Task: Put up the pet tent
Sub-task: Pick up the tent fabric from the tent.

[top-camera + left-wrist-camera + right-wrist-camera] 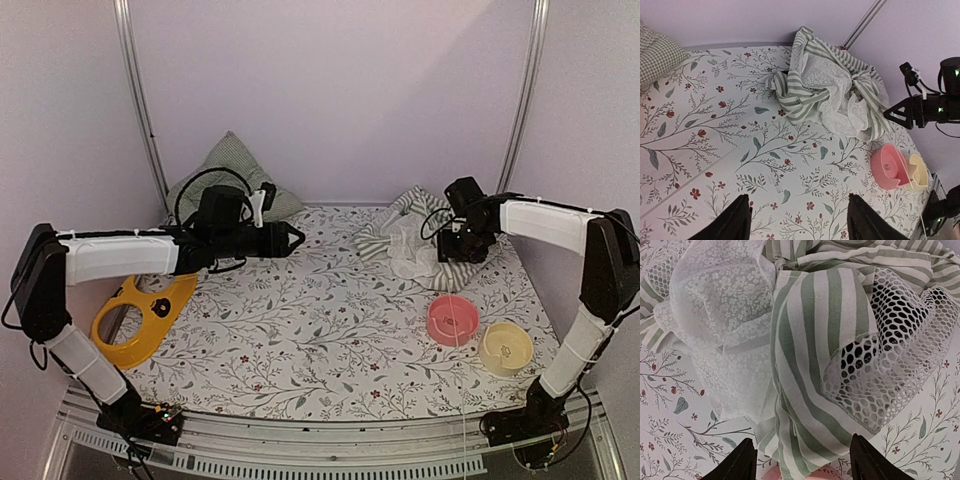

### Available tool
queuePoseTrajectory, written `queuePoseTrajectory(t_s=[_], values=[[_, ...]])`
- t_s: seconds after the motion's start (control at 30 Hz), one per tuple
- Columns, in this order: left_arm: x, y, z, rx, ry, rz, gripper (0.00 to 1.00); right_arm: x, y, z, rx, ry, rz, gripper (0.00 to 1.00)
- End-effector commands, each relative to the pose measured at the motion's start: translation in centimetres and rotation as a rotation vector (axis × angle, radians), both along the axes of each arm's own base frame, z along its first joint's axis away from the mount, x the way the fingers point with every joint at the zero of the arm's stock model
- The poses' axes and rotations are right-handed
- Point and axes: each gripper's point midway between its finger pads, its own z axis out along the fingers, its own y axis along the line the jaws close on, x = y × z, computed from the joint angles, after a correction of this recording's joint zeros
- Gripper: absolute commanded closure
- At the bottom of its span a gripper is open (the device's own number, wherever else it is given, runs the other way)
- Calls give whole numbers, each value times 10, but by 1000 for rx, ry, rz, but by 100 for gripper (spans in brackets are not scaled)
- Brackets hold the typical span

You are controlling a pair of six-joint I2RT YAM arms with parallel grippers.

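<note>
At the far right of the tabletop [300, 320], the pet tent [395, 235] lies in a crumpled heap with no wall raised, so we judge the whole setup remains. Both of our 2 sets stand apart and empty: the right jaws just above the heap, the left jaws well apart from it.

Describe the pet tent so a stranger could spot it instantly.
On the flowered table, look to the far right corner. The pet tent is the crumpled green-and-white striped heap with white mesh; the pink bowl and yellow bowl nearby are small and round.
</note>
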Motion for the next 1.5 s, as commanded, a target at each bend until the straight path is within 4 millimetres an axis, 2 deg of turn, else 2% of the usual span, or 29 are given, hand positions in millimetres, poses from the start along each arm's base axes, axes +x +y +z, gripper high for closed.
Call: queuePoseTrajectory(t_s=[0.0,0.17,0.23,0.4,0.47,0.57,0.6,0.77,1.0,1.17,1.23,1.47], values=[[-9,-26,-9,-6,16,-67,36,15,-2,-10,-65,10,1,34],[-13,-41,-16,-5,22,-104,36,22,3,-21,-72,34,24,34],[-13,-46,-18,-5,24,-117,36,25,8,-21,-66,40,37,39],[-13,-56,-17,-12,27,-153,36,36,25,-5,-26,17,71,71],[-13,-58,-17,-8,26,-164,36,39,33,3,-4,7,86,79],[-15,-61,-16,-4,22,-179,37,42,45,12,39,-7,109,96],[-16,-61,-17,-5,25,-185,37,43,47,16,48,-11,113,99],[-23,-71,-27,-7,43,-227,41,44,70,35,144,-35,148,100],[-31,-94,-43,3,34,-301,45,33,109,54,231,-56,212,100],[-19,-122,-53,0,-14,-334,46,21,118,47,247,-37,220,100],[-13,-136,-66,8,-22,-352,46,16,118,42,255,-24,217,100],[-10,-186,-85,13,-97,-436,47,-7,127,33,284,7,234,100]])
